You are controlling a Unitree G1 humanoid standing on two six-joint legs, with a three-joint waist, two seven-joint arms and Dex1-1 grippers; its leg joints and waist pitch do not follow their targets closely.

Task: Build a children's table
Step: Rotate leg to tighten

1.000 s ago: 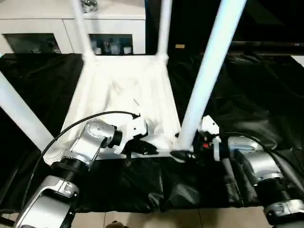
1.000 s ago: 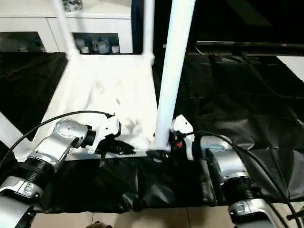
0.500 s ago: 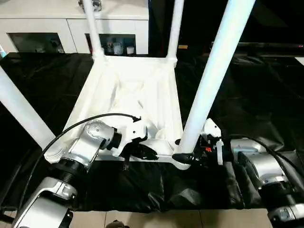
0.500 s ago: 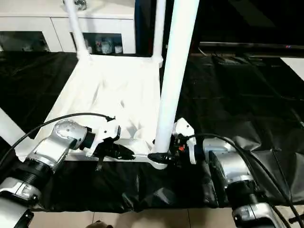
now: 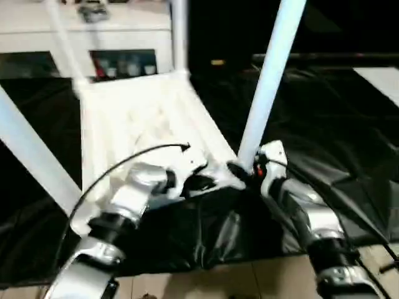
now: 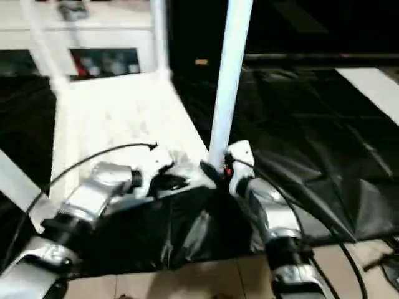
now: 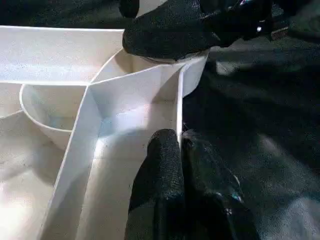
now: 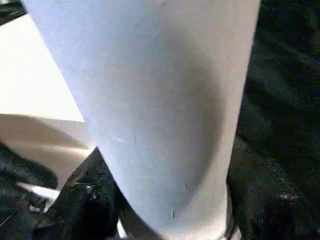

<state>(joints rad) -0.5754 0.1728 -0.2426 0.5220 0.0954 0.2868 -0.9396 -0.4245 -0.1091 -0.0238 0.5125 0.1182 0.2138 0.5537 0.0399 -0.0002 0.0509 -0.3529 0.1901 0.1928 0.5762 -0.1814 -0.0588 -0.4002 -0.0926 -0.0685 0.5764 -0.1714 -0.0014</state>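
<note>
Black work table point(image 5: 349, 143): right hand point(image 5: 240, 171) grips leg point(image 5: 268, 81).

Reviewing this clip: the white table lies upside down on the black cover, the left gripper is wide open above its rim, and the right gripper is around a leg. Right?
Not quite. The left gripper is shut, fingers pressed together at the table rim, as the left wrist view shows. The right gripper is around the leg.
</note>
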